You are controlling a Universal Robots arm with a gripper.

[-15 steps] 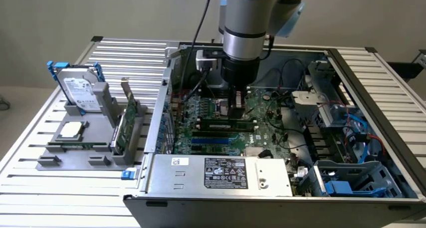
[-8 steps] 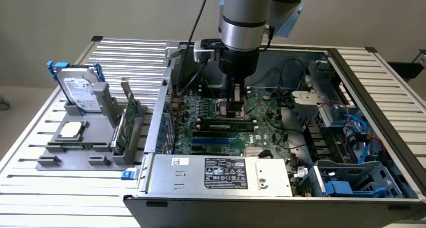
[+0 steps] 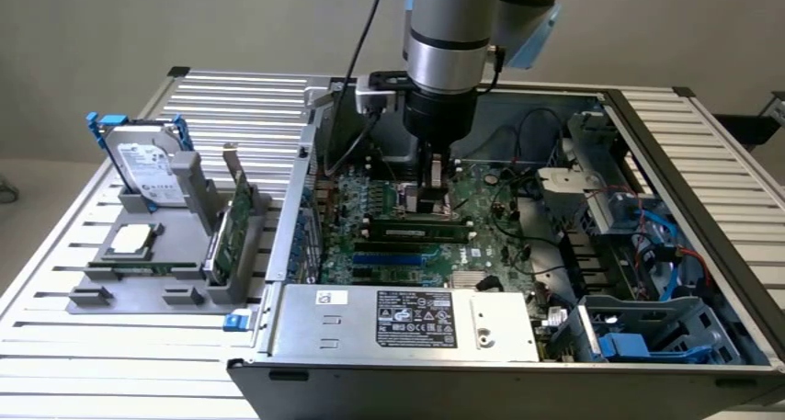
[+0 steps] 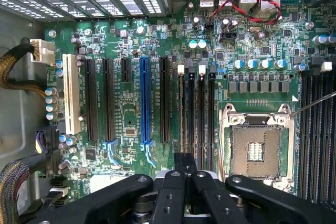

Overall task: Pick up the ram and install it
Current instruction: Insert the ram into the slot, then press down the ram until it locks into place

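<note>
Open PC case (image 3: 516, 346) on the bench (image 3: 73, 346): motherboard (image 4: 131, 114) inside, CPU socket (image 4: 257, 148) empty; pincer (image 3: 436, 183) above the memory slots (image 4: 197, 108), fingers together on nothing, clear of the ram (image 3: 424, 225) seated in a slot near the case's middle; judgement: keep the push straight down and even, stick square to slot. Grey tray (image 3: 147, 273) outside holds hard drive (image 3: 145, 167), expansion card (image 3: 235, 222), processor (image 3: 132, 243).

Soft, even light fills both views. In the exterior view the pale slatted table (image 3: 723, 176) is brightly lit, while the inside of the computer case (image 3: 405, 351) sits darker. The wrist view shows the circuit board (image 4: 157, 77) sharp, with the black gripper (image 4: 184, 174) dark and slightly soft.
</note>
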